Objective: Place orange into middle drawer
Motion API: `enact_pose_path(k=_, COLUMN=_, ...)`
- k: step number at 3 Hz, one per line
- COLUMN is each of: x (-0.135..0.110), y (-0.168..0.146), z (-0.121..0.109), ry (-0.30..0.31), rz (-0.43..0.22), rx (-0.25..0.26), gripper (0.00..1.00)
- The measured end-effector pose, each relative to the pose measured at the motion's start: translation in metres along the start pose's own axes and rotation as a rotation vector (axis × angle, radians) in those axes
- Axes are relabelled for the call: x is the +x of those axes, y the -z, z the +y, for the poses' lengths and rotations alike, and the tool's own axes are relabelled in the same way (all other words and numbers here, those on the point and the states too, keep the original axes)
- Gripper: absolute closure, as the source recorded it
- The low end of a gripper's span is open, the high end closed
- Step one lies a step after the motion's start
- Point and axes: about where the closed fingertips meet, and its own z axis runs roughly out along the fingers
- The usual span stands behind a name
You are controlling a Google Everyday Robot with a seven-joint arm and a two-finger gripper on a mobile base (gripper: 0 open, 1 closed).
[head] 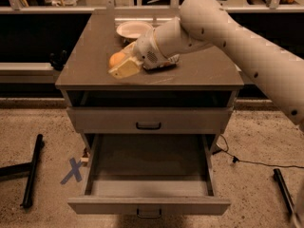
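The orange (116,59) is a small round fruit sitting between the pale fingers of my gripper (121,64), just above the left part of the cabinet top (90,56). The gripper is shut on it. The white arm reaches in from the upper right. The middle drawer (149,175) is the lowest one; it is pulled out wide open and its grey tray is empty. Its flat front with a dark handle (149,213) faces me. The drawer front above (148,121) is closed.
A white bowl (134,30) stands at the back of the cabinet top. A soda can (161,64) lies on its side behind the wrist, mostly hidden. A blue X (72,171) marks the floor at left, near a black bar (32,170). A cable (251,161) runs at right.
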Motion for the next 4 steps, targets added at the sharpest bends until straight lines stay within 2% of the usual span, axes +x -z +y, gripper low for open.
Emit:
enact_pose_path(k=1, x=0.031, y=-0.002, z=0.043, ry=-0.039, rz=0.047, rx=-0.058, gripper=1.00)
enact_pose_path(k=2, x=0.071, y=0.004, z=0.082, ry=-0.102, rz=0.082, rx=-0.070, gripper=1.00)
enact_pose_path(k=3, x=0.084, y=-0.001, z=0.092, ry=-0.117, rz=0.100, rx=-0.090, gripper=1.00)
enact_pose_path(k=4, x=0.084, y=-0.001, z=0.092, ry=-0.117, rz=0.100, rx=-0.090, gripper=1.00)
